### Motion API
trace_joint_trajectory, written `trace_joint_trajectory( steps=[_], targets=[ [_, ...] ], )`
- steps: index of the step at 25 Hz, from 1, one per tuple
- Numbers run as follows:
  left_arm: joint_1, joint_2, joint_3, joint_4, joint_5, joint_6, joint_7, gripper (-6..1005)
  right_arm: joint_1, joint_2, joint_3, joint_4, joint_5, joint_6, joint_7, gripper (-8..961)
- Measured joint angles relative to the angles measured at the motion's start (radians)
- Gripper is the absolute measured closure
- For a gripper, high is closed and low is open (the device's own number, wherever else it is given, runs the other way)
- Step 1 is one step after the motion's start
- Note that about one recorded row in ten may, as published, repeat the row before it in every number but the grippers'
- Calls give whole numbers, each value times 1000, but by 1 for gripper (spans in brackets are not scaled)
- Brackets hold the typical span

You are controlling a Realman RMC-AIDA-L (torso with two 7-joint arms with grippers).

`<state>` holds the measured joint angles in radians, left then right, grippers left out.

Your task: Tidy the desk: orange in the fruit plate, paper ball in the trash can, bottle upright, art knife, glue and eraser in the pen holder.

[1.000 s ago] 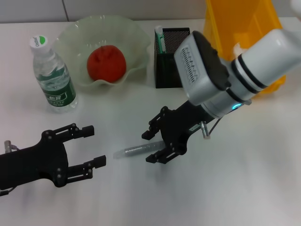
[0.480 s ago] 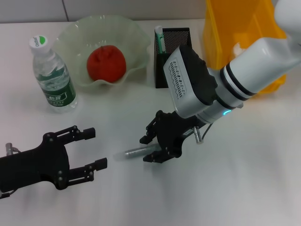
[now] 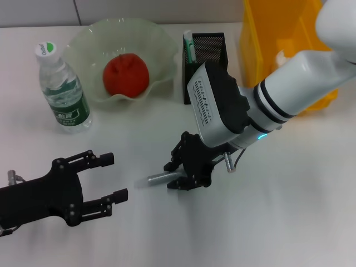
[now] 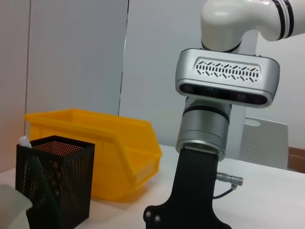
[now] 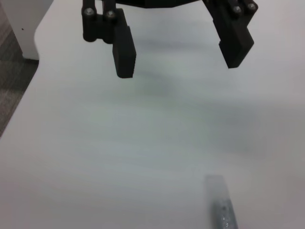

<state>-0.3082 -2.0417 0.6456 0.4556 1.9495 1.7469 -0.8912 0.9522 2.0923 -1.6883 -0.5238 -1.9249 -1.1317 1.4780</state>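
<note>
White right arm (image 3: 311, 72), black bands, silver vented wrist housing; black end effectors.

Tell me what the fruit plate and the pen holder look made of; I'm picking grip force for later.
The fruit plate looks like translucent pale-green glass or plastic: glossy, wavy rim, table showing through. The pen holder looks like black metal mesh: fine perforations show in its walls, finish matte. Neither can be confirmed by sight alone.
</note>
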Motion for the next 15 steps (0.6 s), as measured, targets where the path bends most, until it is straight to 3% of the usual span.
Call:
trace_joint_trajectory(
  steps=[8, 15],
  targets=[
    [0, 0, 0, 0, 0, 4, 0, 225, 0, 0, -13, 4, 3, 32, 6, 675],
    [1, 0, -3, 0, 0, 9, 0, 225, -7, 0, -22, -5, 24, 35, 12, 807]
  ],
)
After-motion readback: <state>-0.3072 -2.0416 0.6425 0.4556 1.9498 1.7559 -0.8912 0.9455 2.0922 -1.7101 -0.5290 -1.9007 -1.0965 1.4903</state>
